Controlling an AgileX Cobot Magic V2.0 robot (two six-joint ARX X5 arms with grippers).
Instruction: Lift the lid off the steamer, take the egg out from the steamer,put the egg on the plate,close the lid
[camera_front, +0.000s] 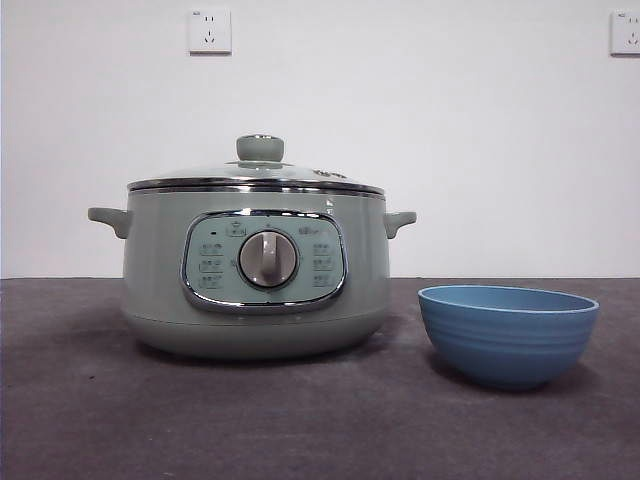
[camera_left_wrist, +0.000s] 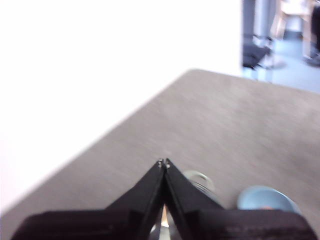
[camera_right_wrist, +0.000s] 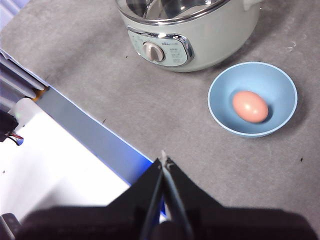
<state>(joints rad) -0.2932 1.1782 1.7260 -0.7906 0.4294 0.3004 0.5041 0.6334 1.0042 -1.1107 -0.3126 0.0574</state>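
Observation:
The pale green steamer (camera_front: 160, 280) stands left of centre on the table, with the glass lid (camera_front: 300, 176) sitting closed on it and its green knob (camera_front: 260, 148) on top. The blue plate (camera_front: 508, 335) stands to the steamer's right. The brownish-orange egg (camera_right_wrist: 250, 106) lies in the plate (camera_right_wrist: 280, 82); the plate's wall hides it in the front view. My right gripper (camera_right_wrist: 163, 160) is shut and empty, high above the table's front edge. My left gripper (camera_left_wrist: 164, 162) is shut and empty, raised high. Neither arm shows in the front view.
The dark grey table (camera_front: 320, 420) ends at a blue-edged front border (camera_right_wrist: 95, 132) in the right wrist view. A white wall with two outlets (camera_front: 209, 31) stands behind. A bare stretch of table lies between the steamer and the plate.

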